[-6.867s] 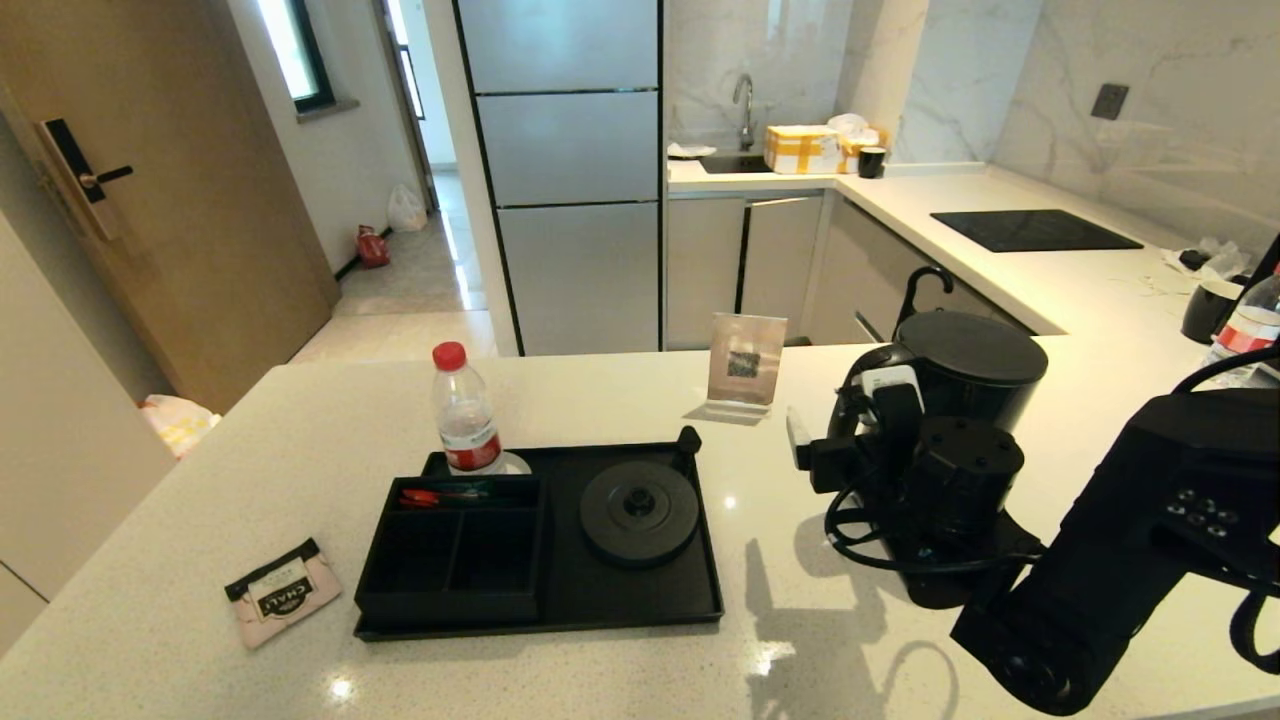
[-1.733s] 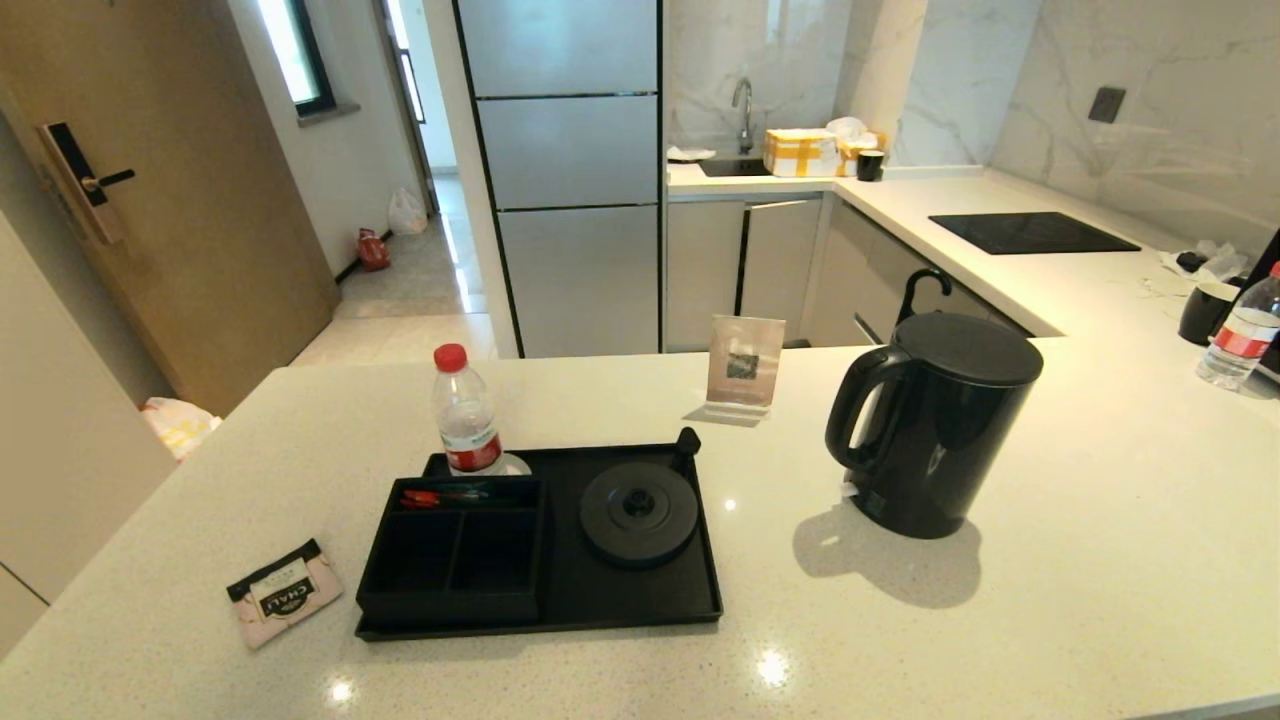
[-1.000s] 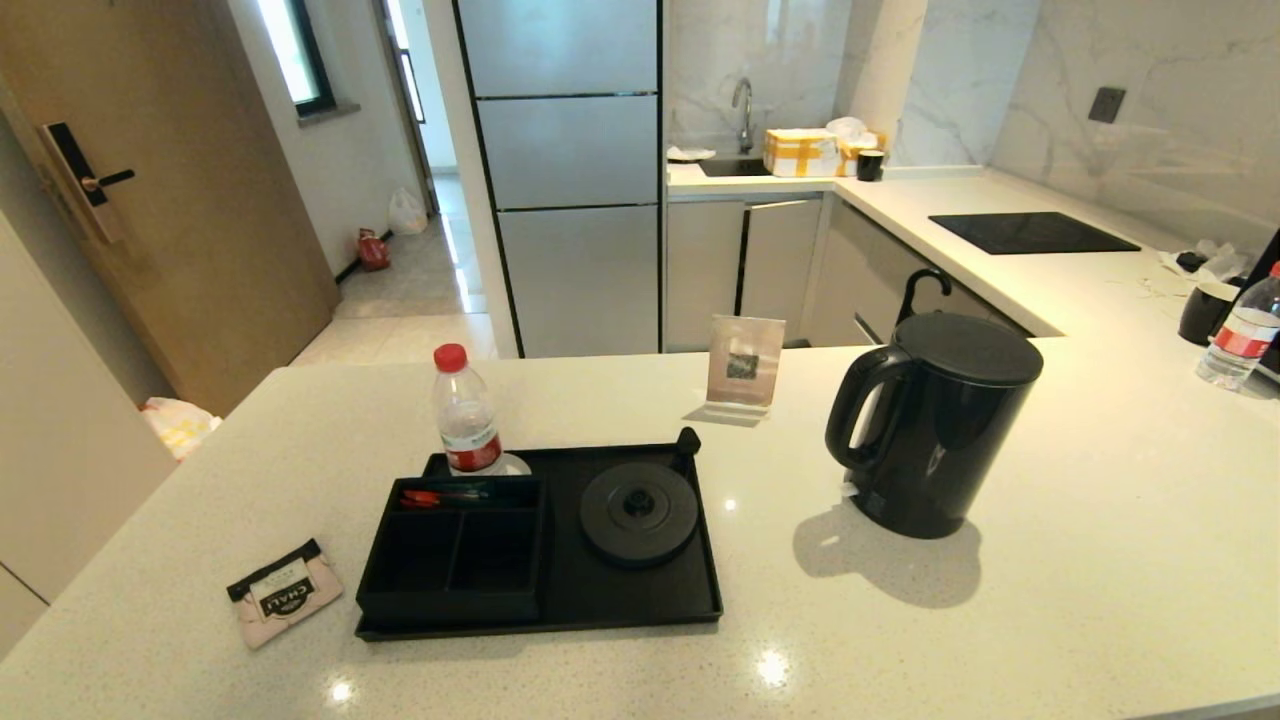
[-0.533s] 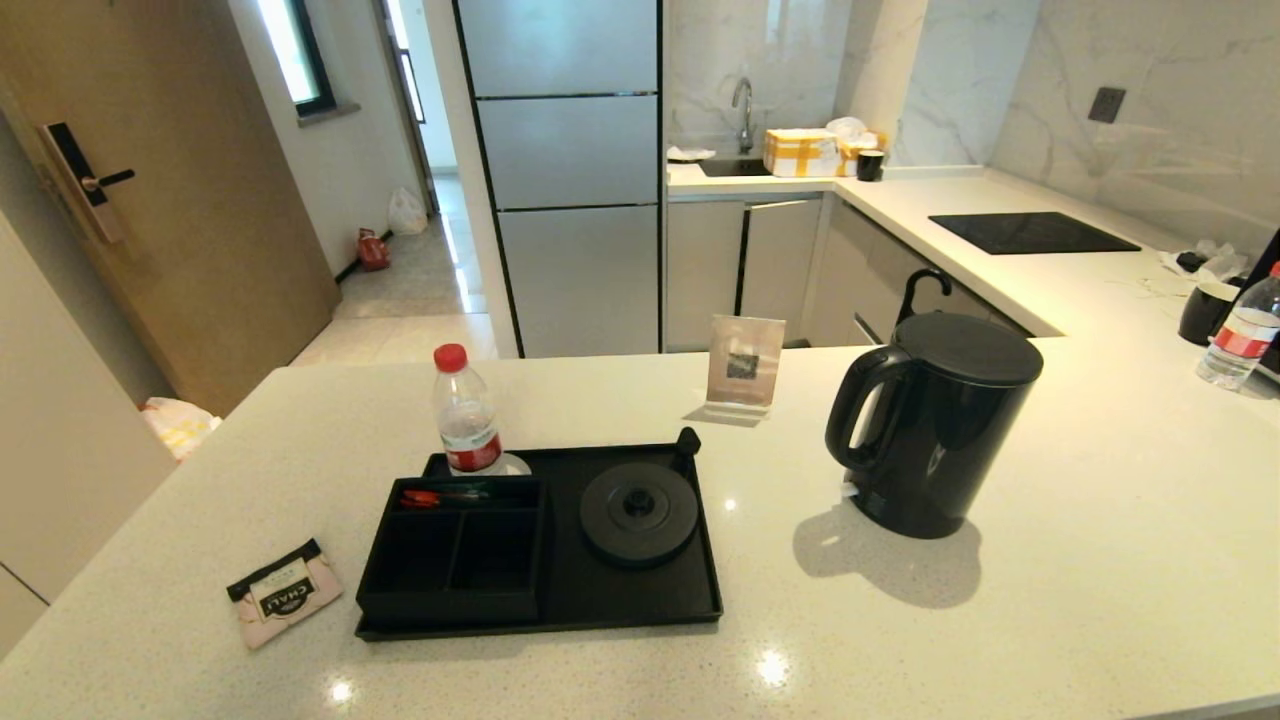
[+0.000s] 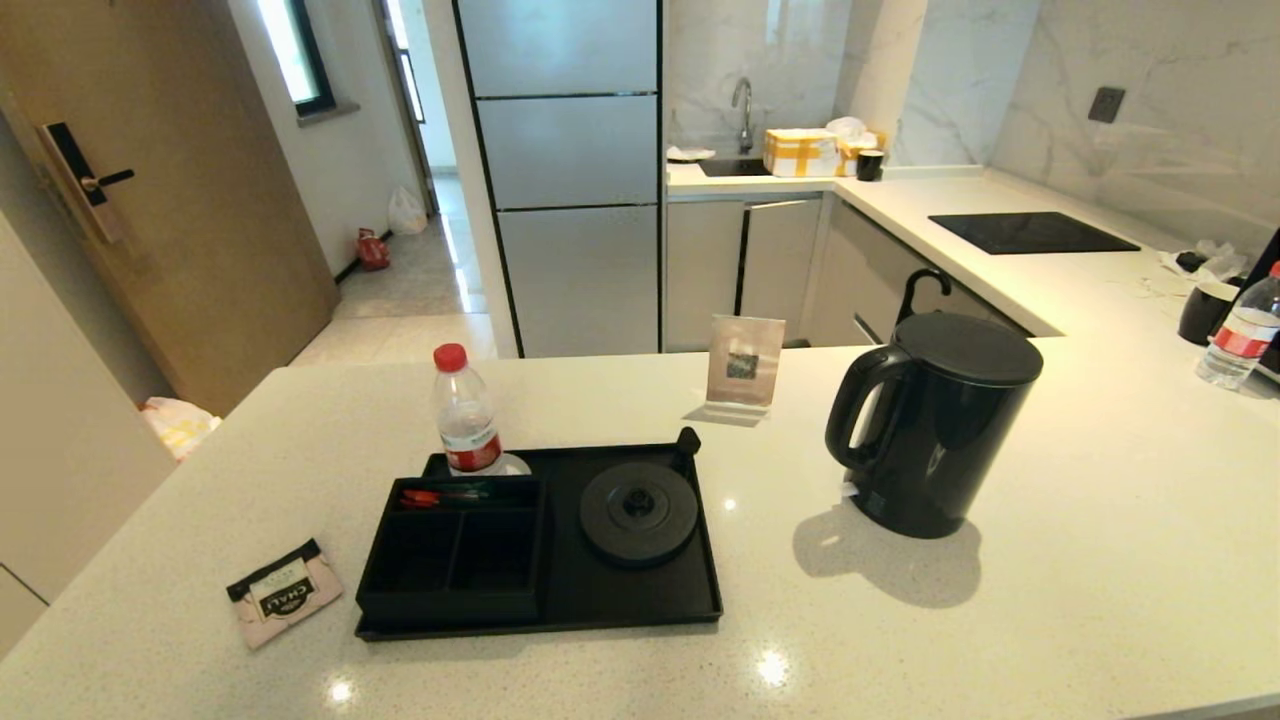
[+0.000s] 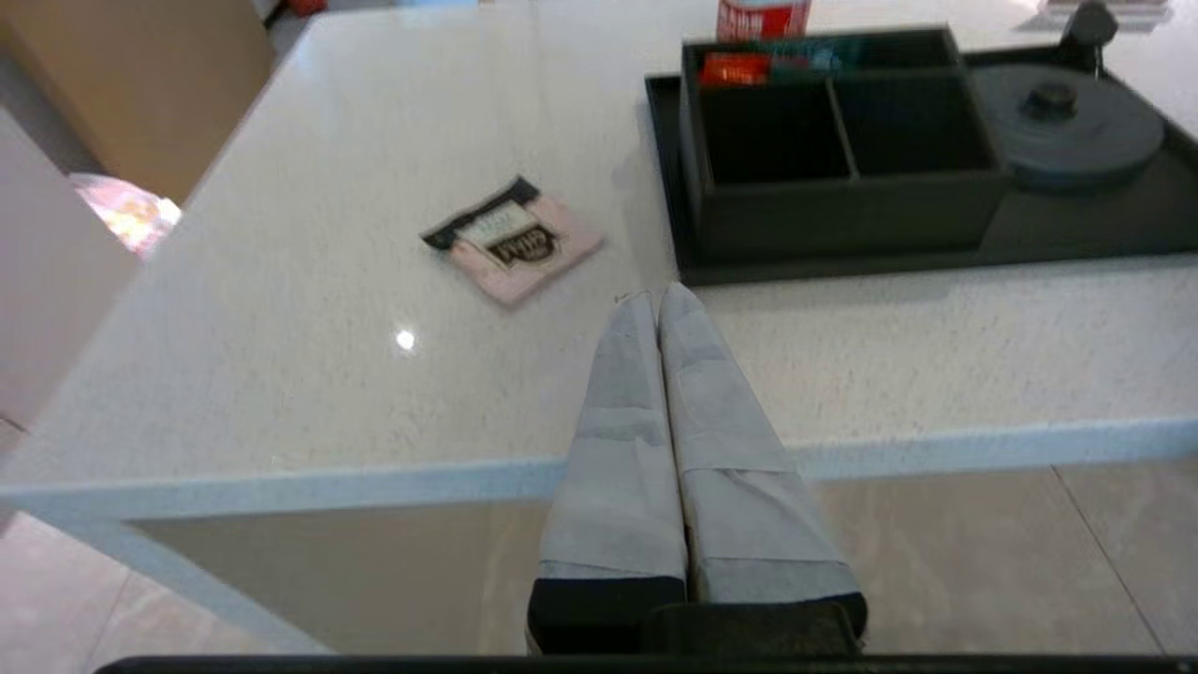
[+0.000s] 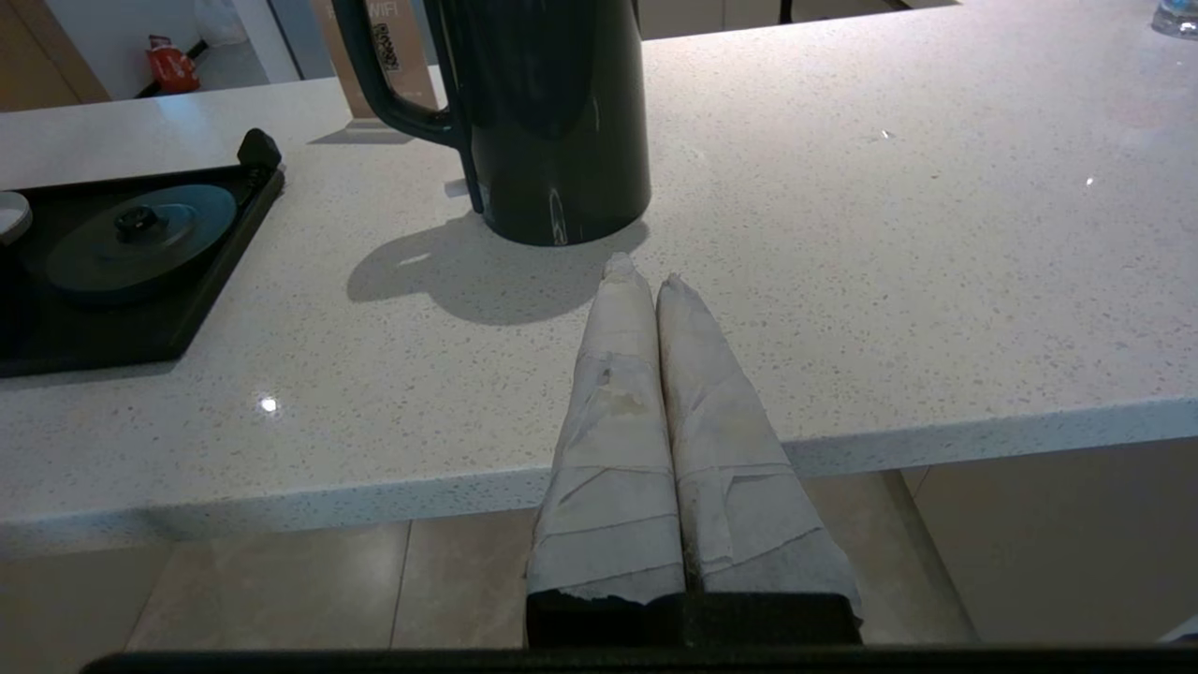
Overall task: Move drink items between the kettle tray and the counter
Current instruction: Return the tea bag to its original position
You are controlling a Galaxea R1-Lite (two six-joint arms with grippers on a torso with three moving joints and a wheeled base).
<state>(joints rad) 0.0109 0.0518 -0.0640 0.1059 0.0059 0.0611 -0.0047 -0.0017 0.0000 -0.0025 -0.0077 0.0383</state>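
The black kettle [image 5: 935, 425] stands upright on the white counter [image 5: 1050, 600], right of the black kettle tray [image 5: 640, 605]; the tray's round base disc [image 5: 640, 512] is bare. The pink tea sachet [image 5: 284, 592] lies flat on the counter left of the tray. Neither arm shows in the head view. My left gripper [image 6: 655, 298] hangs shut and empty before the counter's front edge, facing the sachet [image 6: 513, 241] and tray [image 6: 1076, 229]. My right gripper [image 7: 644, 273] is shut and empty too, off the front edge, pointing at the kettle [image 7: 552, 112].
A water bottle with a red cap [image 5: 466, 412] stands at the tray's back left, behind the boxy compartments [image 5: 455, 550] holding red and green packets [image 5: 440, 494]. A small sign stand [image 5: 745, 362] sits behind the tray. Another bottle [image 5: 1238, 330] and a black cup [image 5: 1205, 310] are far right.
Nothing has moved over the last second or so. Several seconds ago my right arm was at the kettle's handle; it has since pulled back out of the head view.
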